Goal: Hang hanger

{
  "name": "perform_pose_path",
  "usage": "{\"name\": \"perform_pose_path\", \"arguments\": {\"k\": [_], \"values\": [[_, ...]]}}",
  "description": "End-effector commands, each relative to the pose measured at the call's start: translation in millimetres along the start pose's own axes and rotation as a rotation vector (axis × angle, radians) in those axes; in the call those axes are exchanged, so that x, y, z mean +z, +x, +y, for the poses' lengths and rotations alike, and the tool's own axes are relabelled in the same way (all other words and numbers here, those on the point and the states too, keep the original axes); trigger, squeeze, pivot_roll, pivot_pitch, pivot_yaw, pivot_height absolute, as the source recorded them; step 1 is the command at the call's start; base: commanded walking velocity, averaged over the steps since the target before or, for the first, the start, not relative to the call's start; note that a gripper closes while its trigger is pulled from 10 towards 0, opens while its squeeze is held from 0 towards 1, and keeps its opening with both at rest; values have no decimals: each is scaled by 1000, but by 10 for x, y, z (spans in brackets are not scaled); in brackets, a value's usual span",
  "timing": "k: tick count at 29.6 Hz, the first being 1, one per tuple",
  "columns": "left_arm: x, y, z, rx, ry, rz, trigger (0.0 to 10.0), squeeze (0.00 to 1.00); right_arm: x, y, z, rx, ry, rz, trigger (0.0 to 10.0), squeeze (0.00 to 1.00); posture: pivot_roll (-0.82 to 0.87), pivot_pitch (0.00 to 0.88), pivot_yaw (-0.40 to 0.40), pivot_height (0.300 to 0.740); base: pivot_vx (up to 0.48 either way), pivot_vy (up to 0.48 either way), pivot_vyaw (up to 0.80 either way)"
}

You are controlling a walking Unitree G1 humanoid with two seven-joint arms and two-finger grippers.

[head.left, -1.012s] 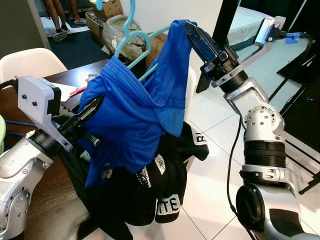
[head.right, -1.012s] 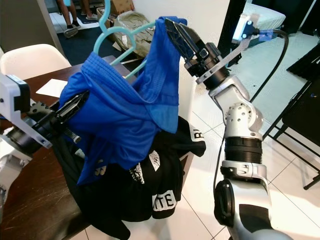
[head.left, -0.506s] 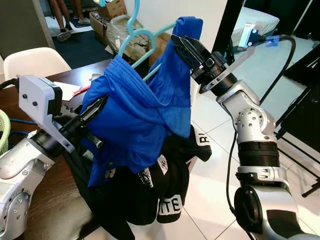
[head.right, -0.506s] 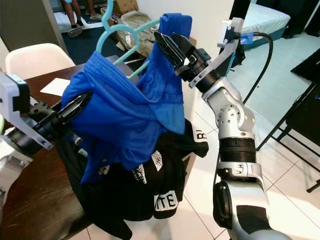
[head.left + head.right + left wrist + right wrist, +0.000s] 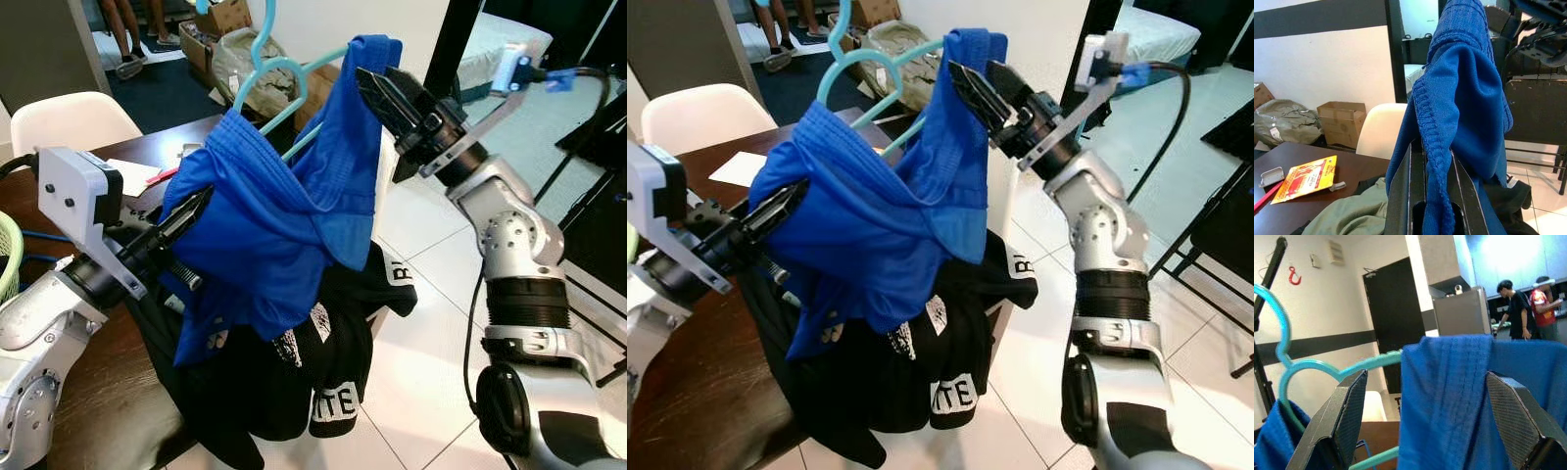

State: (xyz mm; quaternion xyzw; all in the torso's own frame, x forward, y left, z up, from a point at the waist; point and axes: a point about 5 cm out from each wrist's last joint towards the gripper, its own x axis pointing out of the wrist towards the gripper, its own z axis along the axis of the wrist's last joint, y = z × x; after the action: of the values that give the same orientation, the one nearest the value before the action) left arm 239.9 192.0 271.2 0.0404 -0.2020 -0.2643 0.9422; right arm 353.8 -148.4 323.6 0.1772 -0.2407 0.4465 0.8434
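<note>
A teal hanger (image 5: 266,70) carries a blue garment (image 5: 284,215), held up above the table. My left gripper (image 5: 193,209) is shut on the garment's ribbed hem (image 5: 1436,161), low on its left side. Up at the top right, my right gripper (image 5: 377,78) is open. Its fingers (image 5: 1347,411) stand on either side of the blue cloth (image 5: 1449,396) draped over the hanger's arm, and the hanger's hook (image 5: 1283,333) curls up beyond them. The cloth hides most of the hanger's body.
Black clothes (image 5: 323,372) hang off the dark wooden table (image 5: 98,392) below the garment. A white chair (image 5: 73,117) stands behind the table, with boxes (image 5: 220,15) and a person's legs (image 5: 118,29) beyond. A bed (image 5: 500,39) and black frames (image 5: 598,196) are on the right.
My right gripper swung in toward the garment's top, then back a little to the right, and its fingers now stand apart. The left gripper has kept its hold.
</note>
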Motion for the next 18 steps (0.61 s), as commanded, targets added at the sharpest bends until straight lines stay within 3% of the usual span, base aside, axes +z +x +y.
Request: {"name": "perform_pose_path", "arguments": {"k": [1, 7, 12, 18], "values": [[90, 32, -66, -41, 15, -33, 10000, 0, -5, -25, -5, -2, -21, 12, 10000, 0, 71, 91, -47, 740, 0, 0, 0], [93, 40, -76, -46, 14, -36, 10000, 0, -82, -6, -35, -41, -52, 49, 10000, 0, 73, 83, -48, 740, 0, 0, 0], [102, 51, -96, -54, 18, -38, 10000, 0, -205, -37, -169, -147, -81, 114, 10000, 0, 78, 79, -51, 740, 0, 0, 0], [107, 46, -98, -55, 19, -40, 10000, 0, -183, -60, -209, -169, -79, 106, 10000, 0, 77, 78, -51, 740, 0, 0, 0]]}}
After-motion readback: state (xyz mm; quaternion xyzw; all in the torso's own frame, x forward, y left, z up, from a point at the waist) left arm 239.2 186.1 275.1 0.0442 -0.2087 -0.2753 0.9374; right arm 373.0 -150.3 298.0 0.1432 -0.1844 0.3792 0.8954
